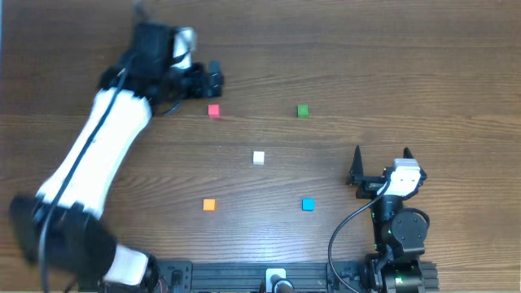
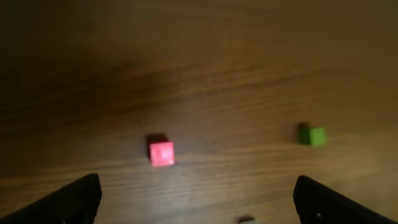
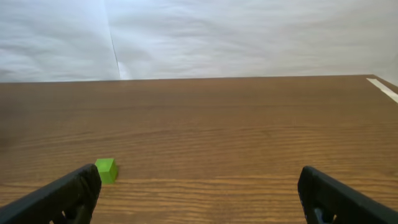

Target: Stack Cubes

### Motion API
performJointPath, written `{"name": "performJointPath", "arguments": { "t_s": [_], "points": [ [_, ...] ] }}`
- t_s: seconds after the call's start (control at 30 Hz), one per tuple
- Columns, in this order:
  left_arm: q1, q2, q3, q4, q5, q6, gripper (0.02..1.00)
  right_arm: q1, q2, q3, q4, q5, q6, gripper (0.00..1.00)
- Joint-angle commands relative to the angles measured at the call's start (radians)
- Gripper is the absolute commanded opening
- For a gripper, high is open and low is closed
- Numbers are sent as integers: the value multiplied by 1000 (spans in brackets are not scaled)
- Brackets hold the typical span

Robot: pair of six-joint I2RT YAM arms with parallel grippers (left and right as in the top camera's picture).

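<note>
Five small cubes lie apart on the wooden table: pink [image 1: 214, 111], green [image 1: 303, 111], white [image 1: 259, 158], orange [image 1: 209, 205] and blue [image 1: 308, 204]. My left gripper [image 1: 213, 79] hangs open at the far left, a little beyond the pink cube [image 2: 161, 153], which lies ahead between its fingers [image 2: 71, 202]; the green cube [image 2: 311, 135] shows off to one side. My right gripper [image 1: 381, 156] stands open near its base at the right, empty, with the green cube [image 3: 106, 170] off to the left, a little ahead of its fingers [image 3: 62, 199].
The wooden table [image 1: 456, 98] stretches bare to the right and far side. A white backdrop [image 3: 249, 37] rises behind the table's far edge. The arm bases and a black rail [image 1: 277, 277] line the near edge.
</note>
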Motion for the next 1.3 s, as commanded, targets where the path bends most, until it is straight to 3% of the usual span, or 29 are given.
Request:
{"name": "performJointPath", "arguments": {
  "t_s": [0.03, 0.17, 0.47, 1.1, 1.3],
  "points": [
    [-84, 214, 176, -77, -100, -18, 998, -7, -4, -5, -4, 6, 4, 993],
    [-97, 336, 194, -109, -125, -90, 996, -7, -4, -5, -4, 6, 4, 993],
    [-89, 385, 193, -167, -185, -89, 967, -7, -4, -5, -4, 6, 4, 993],
    [-74, 465, 154, -150, -183, -55, 884, -7, -4, -5, -4, 6, 4, 993],
    [-66, 477, 150, -148, -180, -55, 798, -7, -4, -5, -4, 6, 4, 993]
  ]
}}
